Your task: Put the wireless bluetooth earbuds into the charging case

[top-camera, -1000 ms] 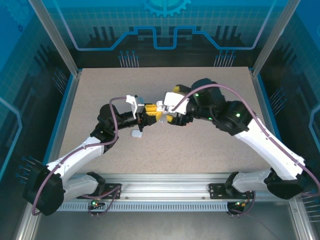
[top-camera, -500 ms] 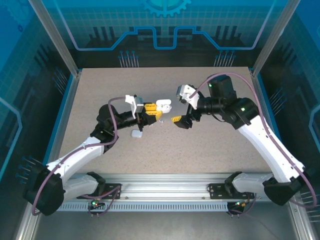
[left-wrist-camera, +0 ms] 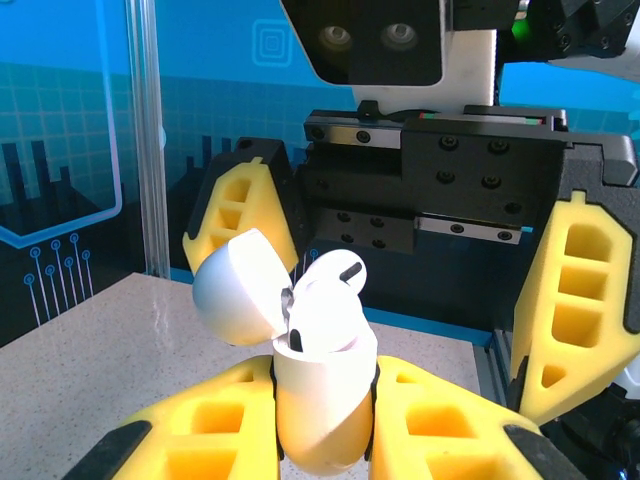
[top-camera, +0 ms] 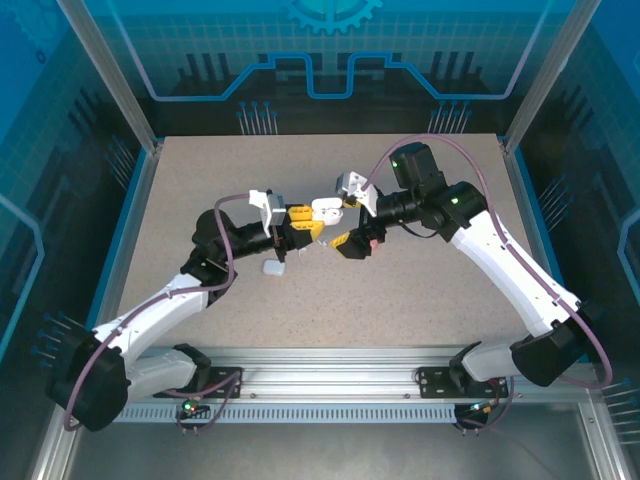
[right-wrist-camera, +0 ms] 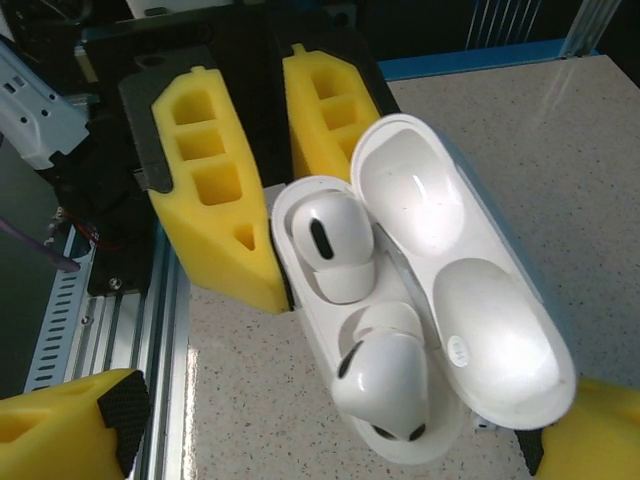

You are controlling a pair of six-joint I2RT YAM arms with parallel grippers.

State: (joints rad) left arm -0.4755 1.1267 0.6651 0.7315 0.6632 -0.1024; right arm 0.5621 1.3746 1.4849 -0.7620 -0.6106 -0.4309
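The white charging case (left-wrist-camera: 322, 385) stands upright between my left gripper's (left-wrist-camera: 325, 405) yellow fingers, which are shut on it, with its lid (left-wrist-camera: 235, 290) swung open. In the right wrist view, one white earbud (right-wrist-camera: 333, 244) sits low in its well of the case (right-wrist-camera: 300, 290). The other earbud (right-wrist-camera: 385, 385) sticks up out of its well, tilted. My right gripper (top-camera: 346, 224) faces the case from the right with its jaws wide open. Its fingers (left-wrist-camera: 578, 300) stand on either side of the case without touching it. In the top view the case (top-camera: 326, 209) hangs above the table's middle.
A small white object (top-camera: 273, 268) lies on the speckled table (top-camera: 400, 290) just below my left gripper (top-camera: 303, 226). Blue-lit panels and metal posts wall the table on three sides. A rail runs along the near edge.
My right gripper drew back to the right from the case, then came in again toward it, still open. The left gripper and case held still.
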